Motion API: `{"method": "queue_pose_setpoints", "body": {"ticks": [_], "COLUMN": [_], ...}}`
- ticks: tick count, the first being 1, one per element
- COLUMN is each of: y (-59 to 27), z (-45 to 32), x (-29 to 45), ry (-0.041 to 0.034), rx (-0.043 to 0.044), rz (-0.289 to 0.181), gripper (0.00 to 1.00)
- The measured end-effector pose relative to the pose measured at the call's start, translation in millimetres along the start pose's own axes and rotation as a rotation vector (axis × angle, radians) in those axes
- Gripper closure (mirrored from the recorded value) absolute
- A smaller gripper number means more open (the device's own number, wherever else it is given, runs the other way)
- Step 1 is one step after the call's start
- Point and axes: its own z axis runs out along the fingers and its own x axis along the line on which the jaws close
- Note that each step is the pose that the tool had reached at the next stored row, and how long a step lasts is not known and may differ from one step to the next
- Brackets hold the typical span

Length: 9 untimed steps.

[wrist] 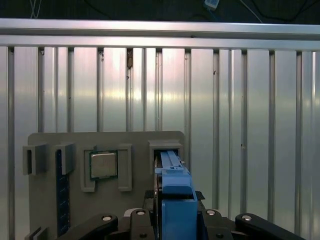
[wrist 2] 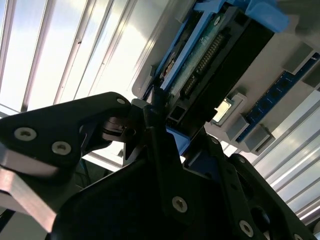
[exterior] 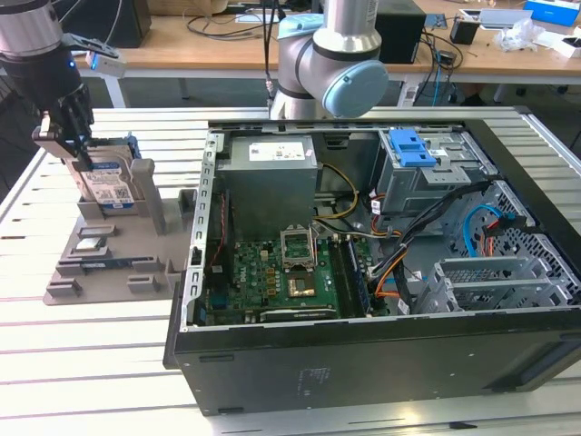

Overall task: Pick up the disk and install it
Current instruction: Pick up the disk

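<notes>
Exterior view: disk (exterior: 111,189) upright beneath gripper (exterior: 80,153)

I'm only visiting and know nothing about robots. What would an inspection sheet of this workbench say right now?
Surface: a slatted metal table carries a grey holder tray and an open computer case.
Job's things: the disk stands upright in a slot of the tray, not yet in the case.
Clutter: a small square chip lies in another pocket of the tray.
Claw: the claw sits at the disk's top edge; it grips the disk.
Cables: coloured wire bundles run inside the case.
Surroundings: a wooden desk stands behind, with boxes and cords on it.
</notes>
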Motion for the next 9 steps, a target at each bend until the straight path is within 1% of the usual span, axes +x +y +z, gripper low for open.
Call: {"method": "queue_pose_setpoints", "body": {"ticks": [1, 2, 4, 9], "y": [0.0, -0.1, 0.1, 0.2], "z": [-0.4, -3.1, -13.1, -27.6], "x": [0.0, -0.1, -0.3, -0.7], "ry": [-0.0002, -0.0003, 0.0, 0.0], "rx": [0.0004, 0.0007, 0.0001, 0.0001], "rz": [0.0, 0.0, 0.0, 0.0], "gripper": [0.63, 0.63, 0.63, 0.63]}}
